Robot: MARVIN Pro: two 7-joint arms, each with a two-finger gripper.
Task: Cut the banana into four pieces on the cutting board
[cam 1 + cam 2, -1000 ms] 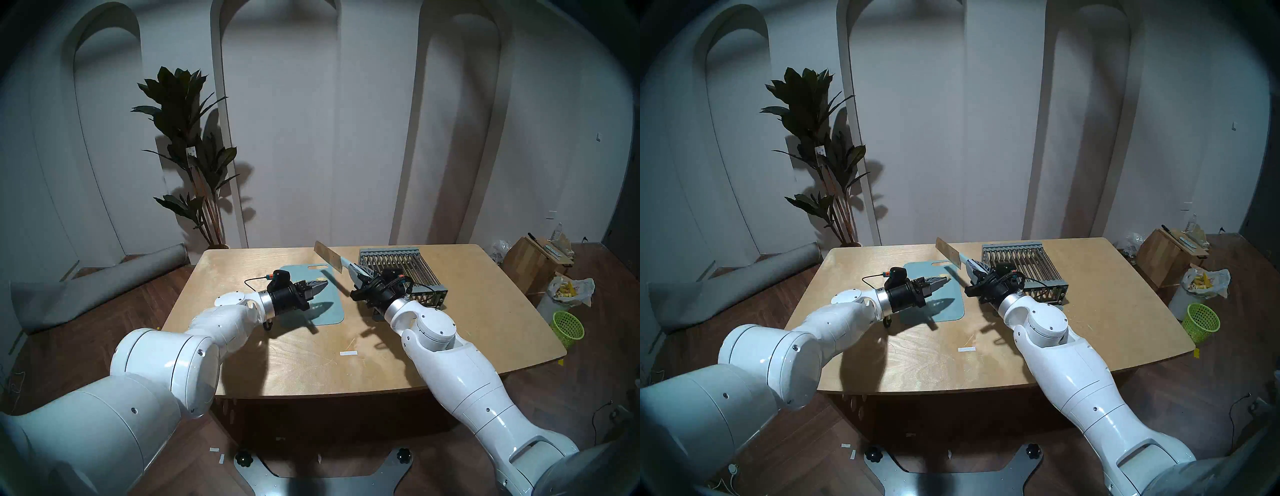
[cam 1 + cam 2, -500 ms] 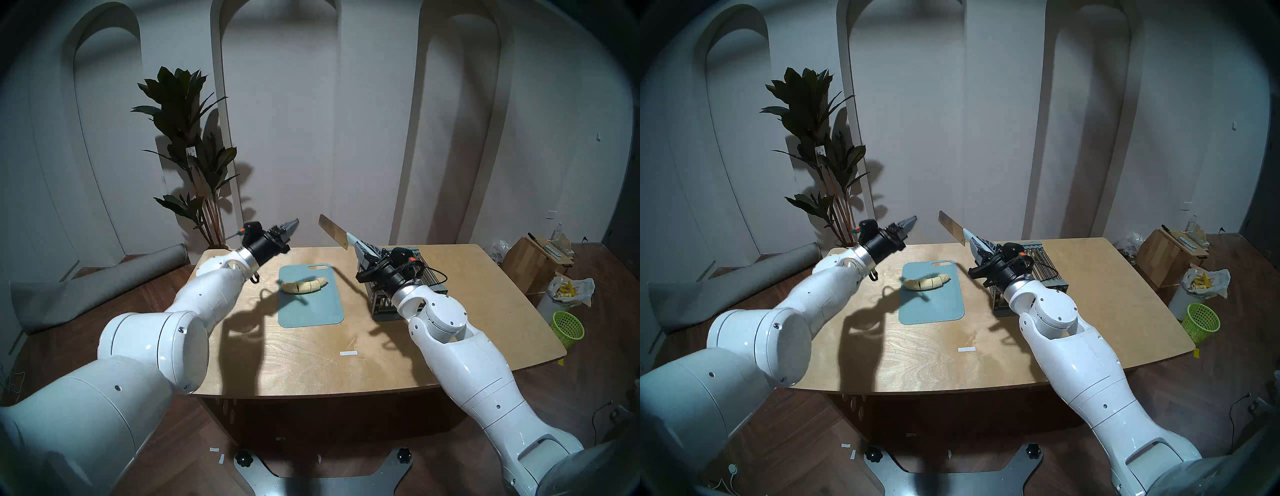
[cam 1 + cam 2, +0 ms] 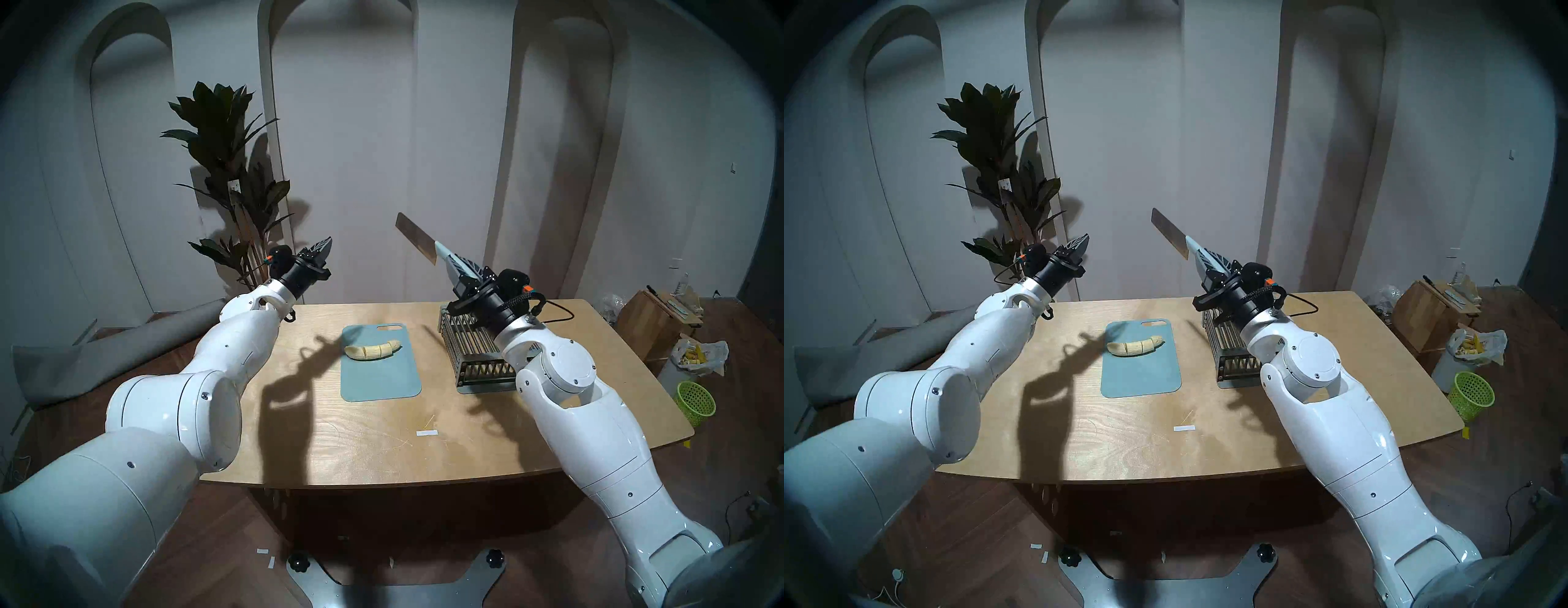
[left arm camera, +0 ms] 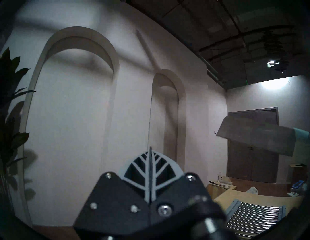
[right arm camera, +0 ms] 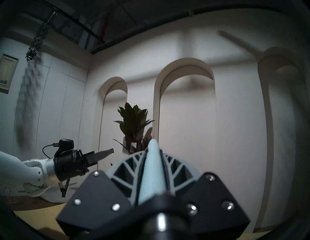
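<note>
looking through the head stereo left view, you see the banana (image 3: 372,350) lying across the far half of the cutting board (image 3: 380,382) on the table (image 3: 382,441), with cut lines dividing it into chunks that sit touching in a row. your left gripper (image 3: 323,246) hangs raised above the table's far left corner, jaws pressed together on nothing, well apart from the banana. your right gripper (image 3: 460,267) is up over the slatted rack (image 3: 475,352), clamped on the pale handle of the knife (image 3: 415,243), whose blade slants up and left, high above the board.

the head stereo right view gives you the same layout: banana (image 3: 1135,346) on the board (image 3: 1141,373), both grippers lifted clear of it.

from the left wrist view, you see the fingers (image 4: 151,167) closed flat against each other, and the knife blade (image 4: 256,135) at right.

from the right wrist view, the handle (image 5: 151,167) sits pinched between the closed fingers; the left gripper (image 5: 107,152) shows at left.
</note>
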